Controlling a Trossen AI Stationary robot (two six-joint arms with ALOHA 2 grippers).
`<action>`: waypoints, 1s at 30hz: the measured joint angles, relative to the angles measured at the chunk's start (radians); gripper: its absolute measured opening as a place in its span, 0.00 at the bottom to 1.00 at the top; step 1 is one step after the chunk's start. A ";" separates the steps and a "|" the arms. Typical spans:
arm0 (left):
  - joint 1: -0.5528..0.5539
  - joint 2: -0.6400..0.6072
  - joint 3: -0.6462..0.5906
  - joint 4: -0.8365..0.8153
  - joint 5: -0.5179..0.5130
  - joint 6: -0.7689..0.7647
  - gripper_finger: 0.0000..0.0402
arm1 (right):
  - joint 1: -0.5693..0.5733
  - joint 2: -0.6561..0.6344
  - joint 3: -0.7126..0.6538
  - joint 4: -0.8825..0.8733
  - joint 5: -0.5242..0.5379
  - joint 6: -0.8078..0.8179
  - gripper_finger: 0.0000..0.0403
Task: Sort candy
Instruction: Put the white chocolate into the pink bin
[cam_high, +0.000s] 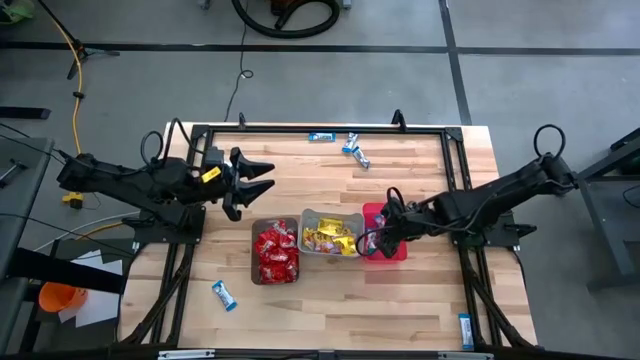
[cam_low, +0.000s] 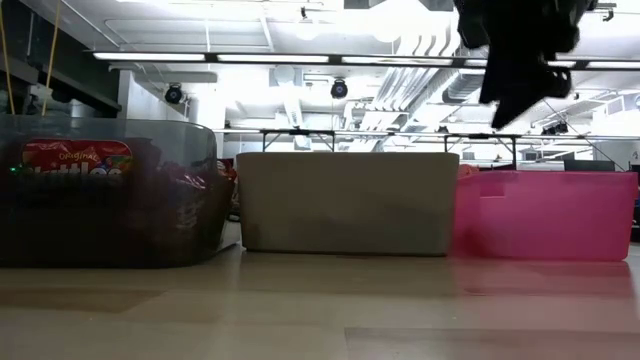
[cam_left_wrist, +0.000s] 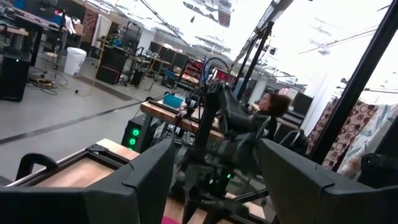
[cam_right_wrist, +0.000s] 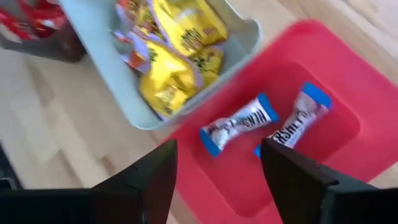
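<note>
right gripper (cam_right_wrist: 217, 180) over the pink bin (cam_high: 400, 250), fingers (cam_right_wrist: 143, 186) spread and empty, two blue-and-white bars (cam_right_wrist: 239, 123) lying loose in the bin just ahead of the tips, long axes slanting across the gap. loose bars left on the bench (cam_high: 330, 300): a pair (cam_high: 355, 150) and one (cam_high: 321, 137) at the far edge, one (cam_high: 224, 295) nearer the left gripper (cam_high: 255, 180), which hangs open and empty beside the brown bin (cam_high: 275, 252), and one (cam_high: 466, 330) at the near right corner, probably the right arm's. pale wood under a black frame, grey bin (cam_high: 330, 233) of yellow packets between, open workshop beyond, a person partly seen.
</note>
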 joint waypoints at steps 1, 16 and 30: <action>0.000 0.000 0.000 -0.006 0.000 0.000 0.55 | 0.001 0.000 0.014 -0.001 0.003 -0.012 0.56; 0.000 0.003 0.000 -0.140 0.009 0.072 0.55 | -0.078 0.000 0.096 0.439 0.196 -0.303 0.58; 0.106 0.194 0.000 0.036 0.203 0.053 0.55 | -0.289 -0.008 0.096 0.747 -0.263 -0.681 0.58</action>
